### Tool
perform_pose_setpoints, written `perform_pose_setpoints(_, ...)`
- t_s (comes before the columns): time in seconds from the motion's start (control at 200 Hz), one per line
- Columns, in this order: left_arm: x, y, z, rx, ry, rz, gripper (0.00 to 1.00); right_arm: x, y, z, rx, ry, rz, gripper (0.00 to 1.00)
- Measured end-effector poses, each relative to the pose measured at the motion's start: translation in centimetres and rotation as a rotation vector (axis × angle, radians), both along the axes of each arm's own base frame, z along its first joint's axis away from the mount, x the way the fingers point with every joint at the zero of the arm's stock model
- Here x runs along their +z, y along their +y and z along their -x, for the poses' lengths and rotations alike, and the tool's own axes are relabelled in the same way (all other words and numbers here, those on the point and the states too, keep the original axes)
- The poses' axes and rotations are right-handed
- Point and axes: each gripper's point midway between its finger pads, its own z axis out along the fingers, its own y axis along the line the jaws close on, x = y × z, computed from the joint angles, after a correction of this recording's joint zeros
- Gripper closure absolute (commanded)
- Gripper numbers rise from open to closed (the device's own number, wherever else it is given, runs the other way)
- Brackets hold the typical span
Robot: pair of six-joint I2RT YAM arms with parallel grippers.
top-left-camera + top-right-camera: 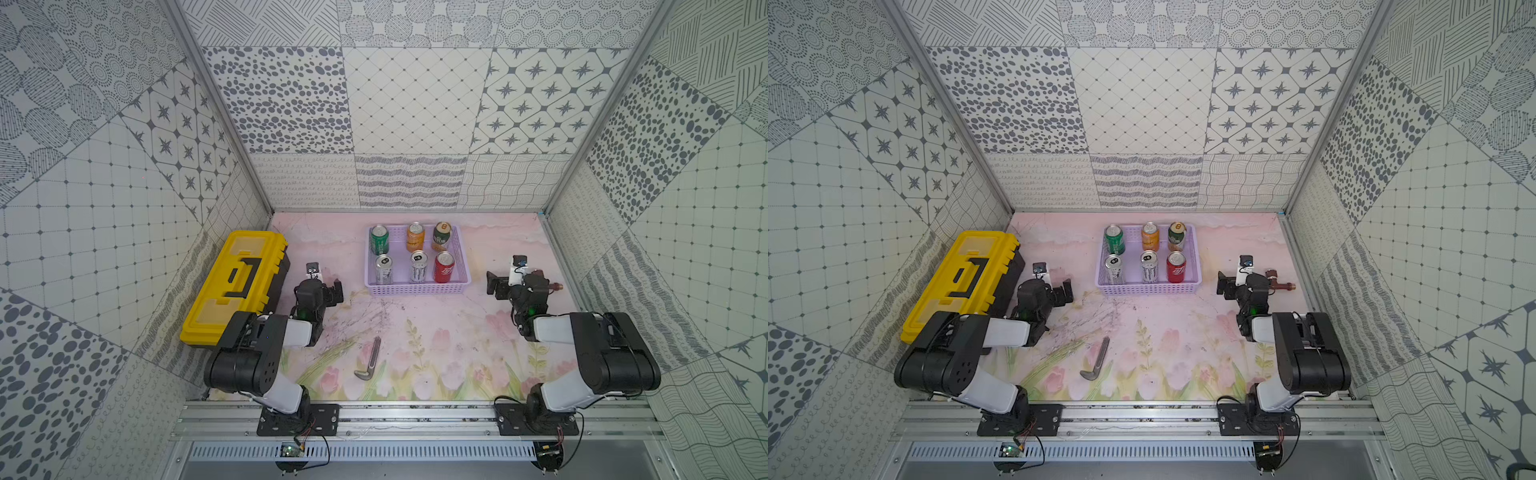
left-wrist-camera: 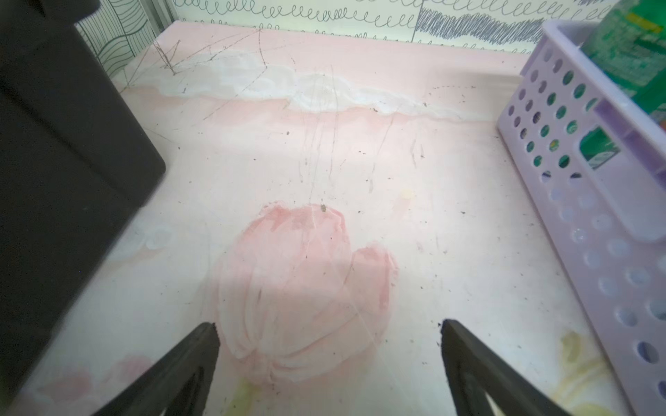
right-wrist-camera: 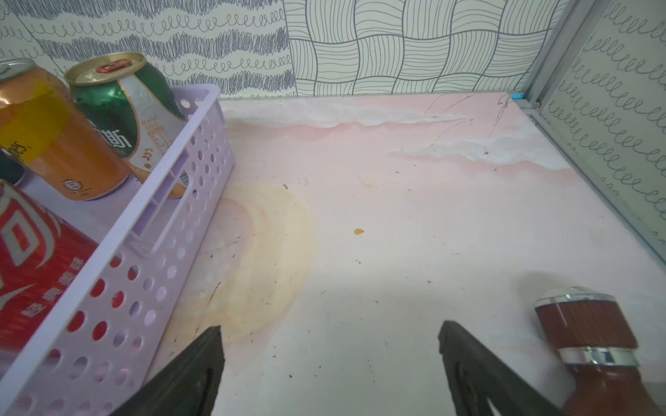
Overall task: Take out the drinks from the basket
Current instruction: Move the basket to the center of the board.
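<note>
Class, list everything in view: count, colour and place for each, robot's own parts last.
basket: one, lavender, far middle of the table
green can: one, green, basket's far row, left
orange can: one, orange, far row, middle
dark green can: one, green-gold, far row, right
silver-white cans: two, silver-white, black marks, near row, left and middle
red can: one, red, near row, right
toolbox: one, yellow, black handle, table's left side
bent metal bar: one, grey, table's near middle
knobbed object: one, red-brown and chrome, near table's right edge
table: one, pink floral, cell floor
left tool: one, black, open, between toolbox and basket
right tool: one, black, open, right of basket
</note>
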Motion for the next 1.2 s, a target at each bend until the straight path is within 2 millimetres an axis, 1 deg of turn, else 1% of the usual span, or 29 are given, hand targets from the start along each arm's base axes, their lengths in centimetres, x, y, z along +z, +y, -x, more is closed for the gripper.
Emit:
perform_pose_setpoints(1.076, 0.00, 0.01, 0.00, 0.000, 0.000, 0.000, 0.00, 0.00, 0.03, 0.00, 0.002, 0.000, -0.001, 0.03)
perform_pose_setpoints(1.201, 0.29, -0.18, -0.15, -0.004, -0.003, -0.002, 0.00, -0.10, -0.45, -0.03, -0.029, 0.009, -0.002, 0.03)
